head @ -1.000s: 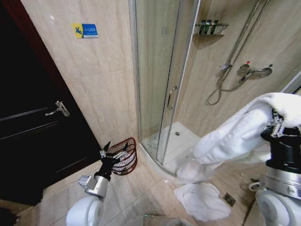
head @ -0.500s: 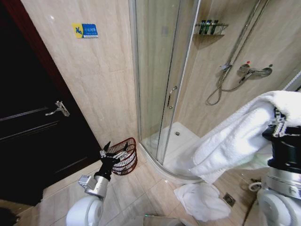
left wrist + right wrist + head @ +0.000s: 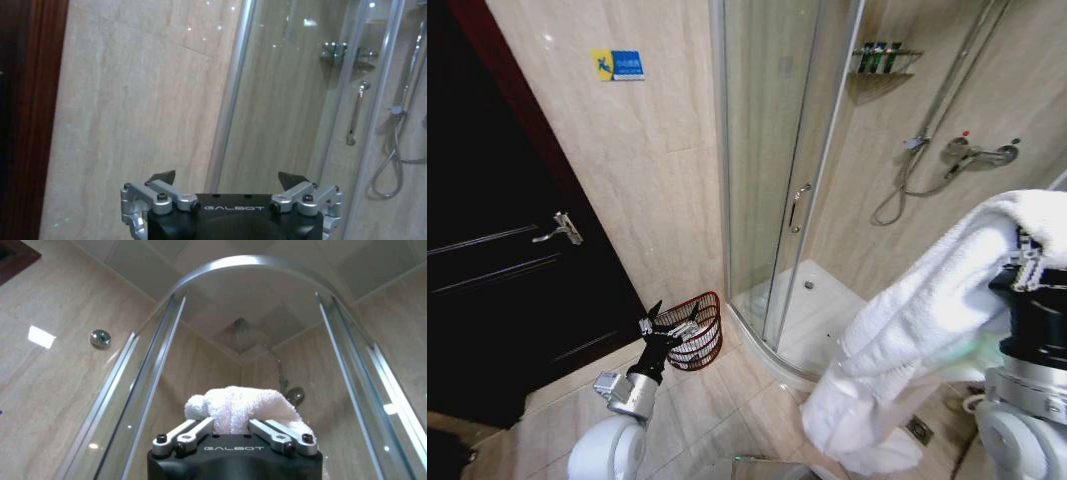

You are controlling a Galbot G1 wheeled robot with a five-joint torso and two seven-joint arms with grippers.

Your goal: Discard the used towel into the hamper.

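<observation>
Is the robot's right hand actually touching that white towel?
Touching. In the right wrist view the right hand has its fingers closed on a fold of the white towel.

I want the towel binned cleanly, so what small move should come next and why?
Probably swing the right gripper, shut on the white towel, leftward toward the hamper. The towel hangs at the robot's right over the floor by the shower, while the hamper sits by the wall behind the open left gripper.
</observation>
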